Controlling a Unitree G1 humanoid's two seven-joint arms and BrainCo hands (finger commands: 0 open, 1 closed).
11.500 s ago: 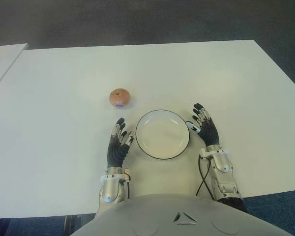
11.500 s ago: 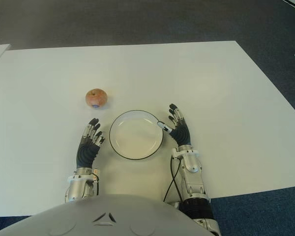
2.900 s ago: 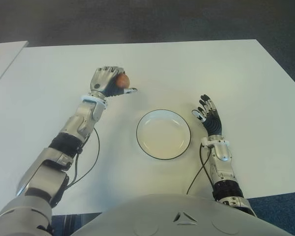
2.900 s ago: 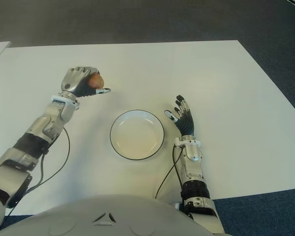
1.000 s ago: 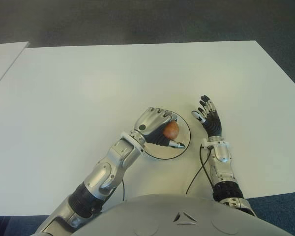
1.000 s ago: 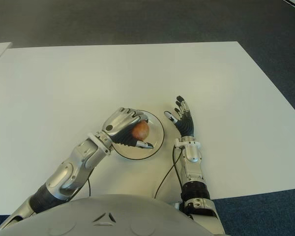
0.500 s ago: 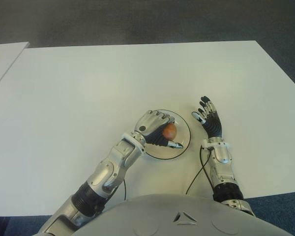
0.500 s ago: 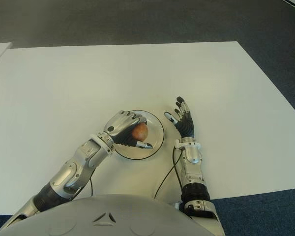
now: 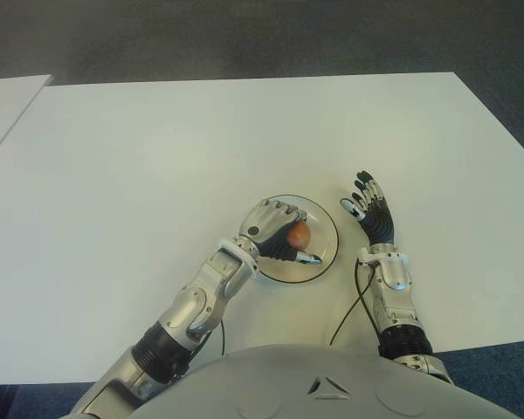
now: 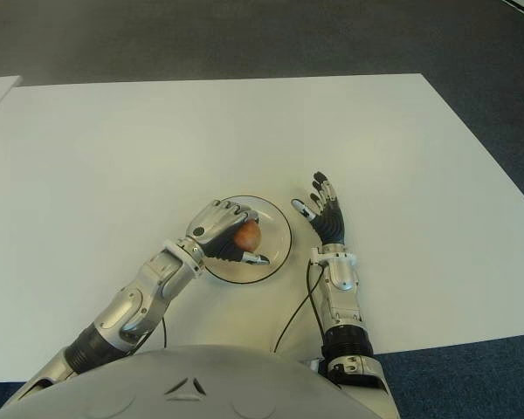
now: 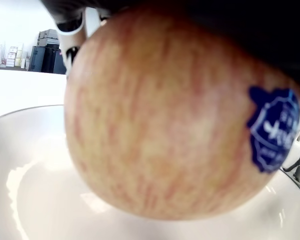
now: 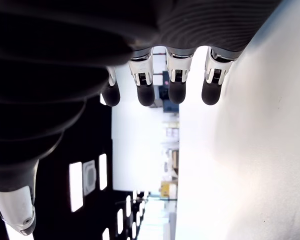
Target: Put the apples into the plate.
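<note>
A red-yellow apple (image 9: 299, 233) with a blue sticker (image 11: 271, 131) is in my left hand (image 9: 278, 232), whose fingers curl around it. The hand holds it low over the white, dark-rimmed plate (image 9: 324, 225) near the table's front edge. In the left wrist view the apple (image 11: 165, 125) fills the picture, with the plate's white bowl (image 11: 35, 195) just beneath it; I cannot tell whether they touch. My right hand (image 9: 371, 216) shows just right of the plate, fingers spread and holding nothing.
The white table (image 9: 157, 148) stretches wide to the left and behind the plate. A second white surface (image 9: 4, 100) shows at the far left edge. Dark carpet (image 9: 262, 35) lies beyond the table.
My left hand has drawn slightly back toward me and lower over the plate, the apple still in its grip. The right hand has not moved.
</note>
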